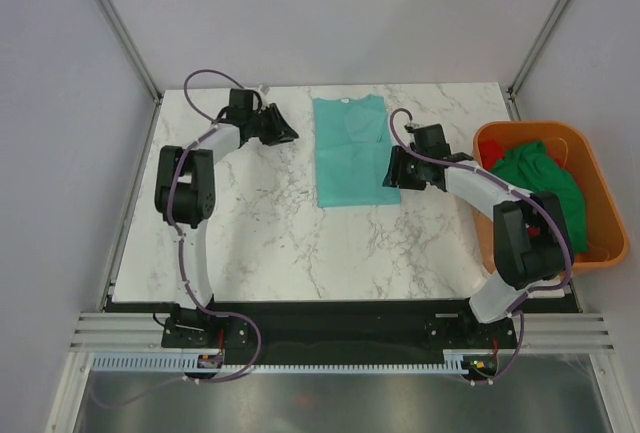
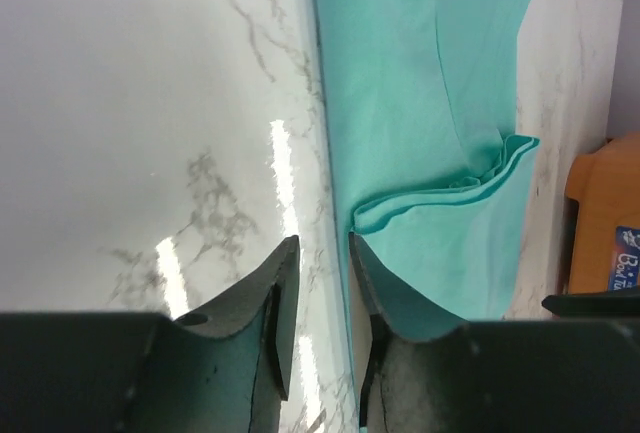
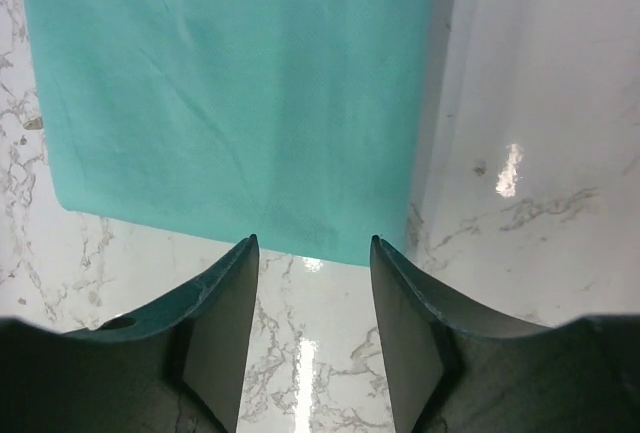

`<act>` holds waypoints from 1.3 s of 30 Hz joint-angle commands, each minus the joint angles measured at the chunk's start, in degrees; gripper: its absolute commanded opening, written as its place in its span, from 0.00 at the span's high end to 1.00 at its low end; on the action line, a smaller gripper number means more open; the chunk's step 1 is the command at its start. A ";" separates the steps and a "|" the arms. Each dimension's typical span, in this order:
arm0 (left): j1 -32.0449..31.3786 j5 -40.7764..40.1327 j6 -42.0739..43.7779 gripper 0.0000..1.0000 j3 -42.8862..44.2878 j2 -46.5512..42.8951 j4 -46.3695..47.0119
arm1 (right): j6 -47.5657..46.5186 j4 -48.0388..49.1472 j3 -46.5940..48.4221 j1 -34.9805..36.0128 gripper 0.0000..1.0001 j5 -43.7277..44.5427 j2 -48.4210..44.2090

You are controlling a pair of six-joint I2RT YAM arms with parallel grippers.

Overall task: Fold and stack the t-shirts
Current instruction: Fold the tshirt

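One light teal cloth t-shirt (image 1: pixel 350 151), folded lengthwise on the white marble counter (image 1: pixel 250 233), is probably limp and light; pinch its near corners. Left fingers (image 2: pixel 262 303) and right fingers (image 3: pixel 215 323) stand apart, empty.

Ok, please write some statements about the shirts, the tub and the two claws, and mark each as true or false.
1. The teal shirt lies on the table, outside the orange tub. True.
2. The green shirt is spread flat on the table. False: it lies bunched in the tub.
3. The right claw grips the teal shirt. False: its jaws stand open, empty, at the shirt's edge.
4. A red shirt shows in the tub. True.
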 commanded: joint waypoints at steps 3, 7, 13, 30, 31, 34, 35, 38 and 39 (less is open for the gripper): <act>0.42 5.03 0.88 0.64 -12.49 -12.54 1.07 | -2.95 -3.45 1.56 -4.20 0.42 -0.16 -0.21; -4.40 0.29 0.97 0.57 -24.18 -22.19 3.52 | -4.00 -3.63 1.21 -6.67 0.44 -3.33 0.23; -8.19 2.48 -4.04 0.50 -36.77 -26.44 11.79 | -4.80 -3.64 1.21 -6.93 0.47 -6.85 2.68; -12.33 -0.95 -5.62 0.64 -41.95 -22.75 11.62 | -4.36 -1.35 -3.19 -6.93 0.54 -7.73 5.94; -12.33 -1.21 -5.62 0.65 -42.13 -22.66 11.44 | -4.27 -1.09 -3.53 -7.02 0.54 -7.91 6.03; -12.33 -0.69 -5.27 0.75 -42.13 -22.05 11.27 | -4.01 -0.38 -4.24 -7.02 0.65 -8.87 6.73; -12.33 -0.43 -5.18 0.82 -42.13 -22.05 11.18 | -4.01 0.05 -4.42 -6.94 0.70 -9.14 6.56; -12.33 -0.25 -5.27 0.98 -42.13 -22.66 10.83 | -3.92 0.67 -5.56 -6.93 0.91 -10.19 5.77; -12.33 -0.42 -5.27 0.98 -42.04 -23.45 10.56 | -3.74 0.76 -6.17 -6.93 0.96 -10.45 5.42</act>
